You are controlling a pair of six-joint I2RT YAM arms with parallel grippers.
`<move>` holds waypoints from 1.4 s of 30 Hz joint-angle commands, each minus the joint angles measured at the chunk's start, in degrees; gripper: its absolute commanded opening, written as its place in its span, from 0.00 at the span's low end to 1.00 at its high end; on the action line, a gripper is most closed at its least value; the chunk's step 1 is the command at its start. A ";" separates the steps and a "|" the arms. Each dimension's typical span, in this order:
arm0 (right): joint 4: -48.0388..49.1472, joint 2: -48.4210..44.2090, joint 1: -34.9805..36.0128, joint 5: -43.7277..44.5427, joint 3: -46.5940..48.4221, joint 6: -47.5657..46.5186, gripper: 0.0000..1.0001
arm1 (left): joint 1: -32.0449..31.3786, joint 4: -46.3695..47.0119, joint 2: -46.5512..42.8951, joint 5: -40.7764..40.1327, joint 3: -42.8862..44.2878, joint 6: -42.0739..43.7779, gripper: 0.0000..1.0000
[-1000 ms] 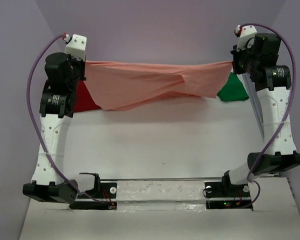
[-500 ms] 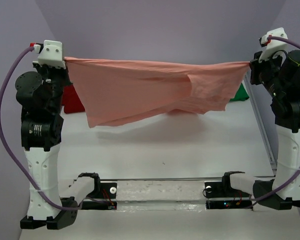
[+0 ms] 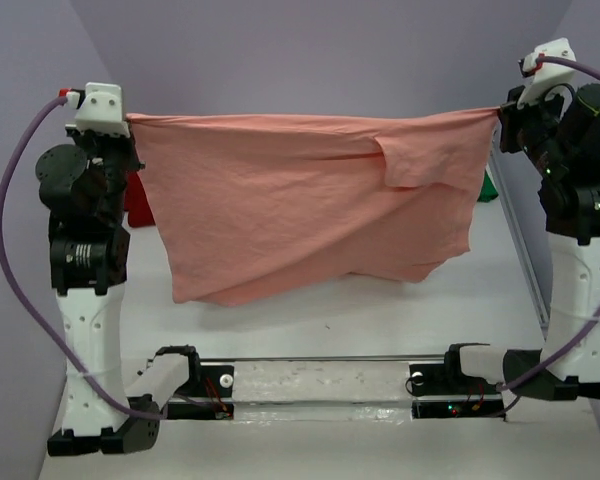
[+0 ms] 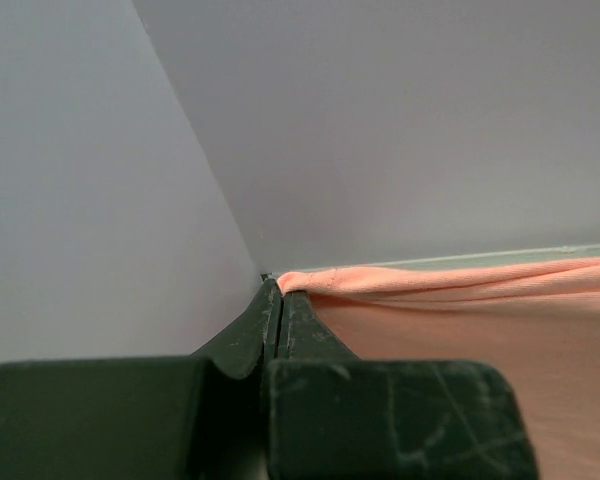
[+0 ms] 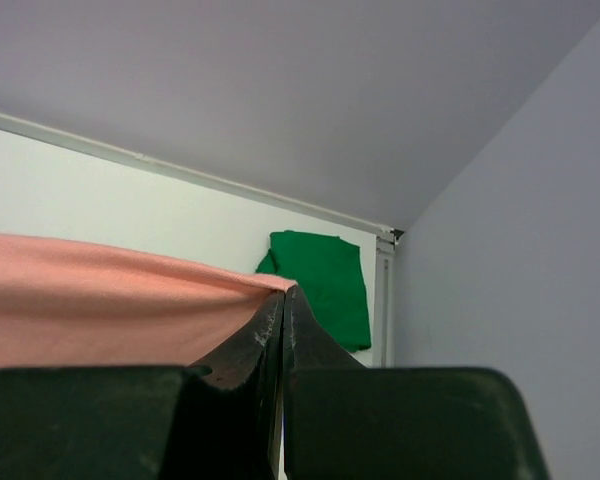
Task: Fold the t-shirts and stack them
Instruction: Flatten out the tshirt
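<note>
Left pincer: we see the left pincer (image 4: 277, 300) closed tight on the upper left corner of the salmon-pink shirt (image 3: 300, 200), with only the edge of the cloth between the two fingers.
Right pincer: the right pincer (image 5: 283, 310) is closed in the same manner on the opposite upper corner.
Salmon-pink shirt: it hangs in the air between the two pincers. Its top edge is stretched almost straight and level, and the rest falls free like a curtain above the bench (image 3: 310, 320). Near the upper right, one flap, perhaps a sleeve, lies over the front of the cloth.
Why held so: we judge that the two corners are kept high and far apart so that the weight of the cloth pulls the creases out, and the shirt can then be laid down flat.
Dark red shirt: only a small part of the dark red shirt (image 3: 133, 195) shows, behind the left arm, on the far left of the bench.
Green shirt: the green shirt (image 5: 320, 285) lies in the far right corner of the bench. We cannot tell whether it is folded.
Step in hand: in our opinion, spreading the first shirt; no stack is visible.
Next move: we think the shirt must be lowered onto the bench with equal tension on both sides.
Risk: the grip is on a thin edge and could slip. The lower hem hangs unevenly and may bunch when it lands.
</note>
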 commanded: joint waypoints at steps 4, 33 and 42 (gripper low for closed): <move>11.70 17.07 -1.00 -1.29 3.07 -1.15 0.00 | 0.78 10.26 19.11 -5.96 1.37 -0.19 0.00; 11.09 13.70 -1.00 -4.55 8.90 -0.08 0.00 | -0.18 3.23 18.12 -1.58 9.18 1.48 0.00; 9.17 -6.62 -1.00 -2.97 -10.91 -0.26 0.00 | 0.43 2.80 -6.59 -0.86 -16.54 1.84 0.00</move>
